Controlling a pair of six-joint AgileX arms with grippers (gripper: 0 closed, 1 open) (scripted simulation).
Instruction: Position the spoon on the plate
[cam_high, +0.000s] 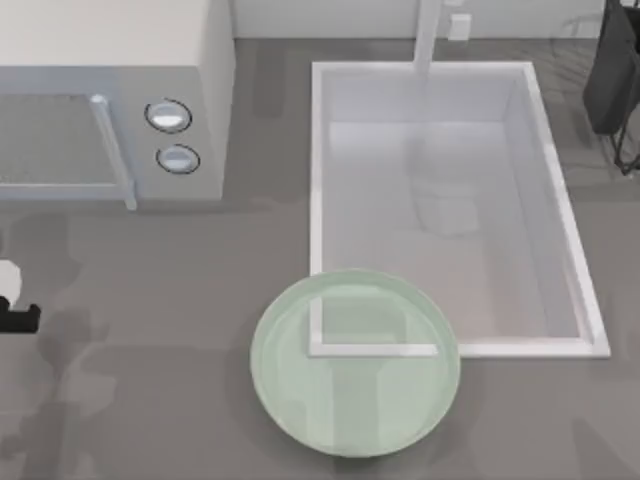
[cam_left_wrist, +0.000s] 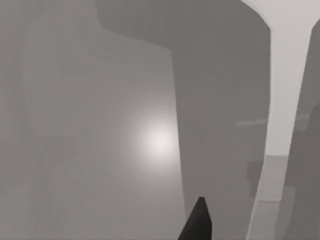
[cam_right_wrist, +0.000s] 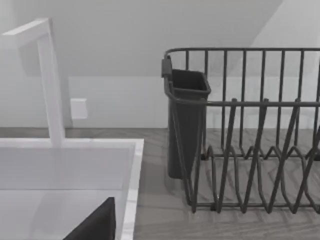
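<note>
Pale-green glass, the plate (cam_high: 290, 400) sits near the table's front edge, its far rim overlapping the front left corner of the sink (cam_high: 316, 150). Where the spoon lies, and which way its long axis or knobbed handle points, I cannot tell.

The left gripper (cam_left_wrist: 199, 222) hangs over bare grey table. The right gripper (cam_right_wrist: 97, 225) is at the sink, facing the dish rack (cam_right_wrist: 250, 135). Whether either is open or closed I cannot tell.

The likely risk is that the shallow rim lets a spoon skid off (especially released high or near the edge), and pressing down could rock the plate on the sink corner.
</note>
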